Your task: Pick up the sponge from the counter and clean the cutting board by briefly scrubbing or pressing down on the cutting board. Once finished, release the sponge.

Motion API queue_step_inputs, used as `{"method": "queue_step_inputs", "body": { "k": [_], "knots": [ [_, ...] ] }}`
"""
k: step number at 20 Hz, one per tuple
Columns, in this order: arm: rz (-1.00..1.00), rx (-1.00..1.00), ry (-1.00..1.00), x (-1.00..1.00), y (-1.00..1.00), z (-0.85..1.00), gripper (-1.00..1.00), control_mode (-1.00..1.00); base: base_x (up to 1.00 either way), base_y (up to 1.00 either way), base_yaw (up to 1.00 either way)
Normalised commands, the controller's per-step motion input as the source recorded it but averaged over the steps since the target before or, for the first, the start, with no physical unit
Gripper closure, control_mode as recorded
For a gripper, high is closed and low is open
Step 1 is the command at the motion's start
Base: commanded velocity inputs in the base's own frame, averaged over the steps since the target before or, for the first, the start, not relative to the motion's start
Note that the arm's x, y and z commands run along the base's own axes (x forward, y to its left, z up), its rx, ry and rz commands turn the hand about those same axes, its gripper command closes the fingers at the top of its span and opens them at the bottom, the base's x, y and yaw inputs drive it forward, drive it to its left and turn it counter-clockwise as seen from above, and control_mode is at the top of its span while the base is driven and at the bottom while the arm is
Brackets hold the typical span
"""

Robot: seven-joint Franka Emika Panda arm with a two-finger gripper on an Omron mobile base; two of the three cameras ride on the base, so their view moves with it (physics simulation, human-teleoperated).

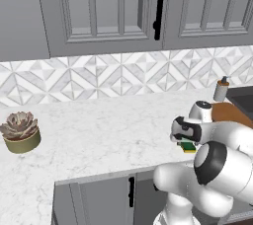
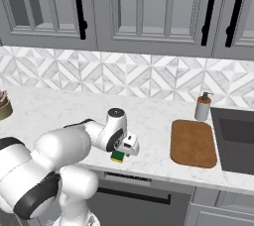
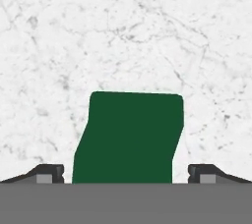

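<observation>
The sponge (image 3: 129, 137), dark green on top with a yellow base (image 2: 118, 157), lies on the white marble counter (image 2: 64, 106) near its front edge. My gripper (image 3: 126, 175) hangs straight above it, open, with one fingertip on each side of the sponge and apart from it. From the base cameras the hand (image 2: 126, 145) covers part of the sponge (image 1: 188, 146). The cutting board (image 2: 193, 143), a reddish-brown slab with rounded corners, lies flat to the right, beside the sink; part of the cutting board (image 1: 230, 113) shows behind my arm.
A soap dispenser (image 2: 202, 106) stands behind the board, next to the dark sink (image 2: 237, 141). A potted succulent (image 1: 20, 131) sits far left on the counter. Grey wall cabinets hang above the patterned backsplash.
</observation>
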Motion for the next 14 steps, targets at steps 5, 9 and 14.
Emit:
{"method": "queue_step_inputs", "body": {
  "k": [5, 9, 14],
  "knots": [
    [0.00, 0.00, 0.00, 0.16, 0.00, -0.23, -1.00, -1.00, 0.00, 0.00, 0.00],
    [0.00, 0.00, 0.00, 0.17, 0.00, -0.23, -1.00, -1.00, 0.00, 0.00, 0.00],
    [0.00, 0.00, 0.00, 0.03, 0.00, -0.10, 1.00, -1.00, 0.00, 0.00, 0.00]
  ]
}}
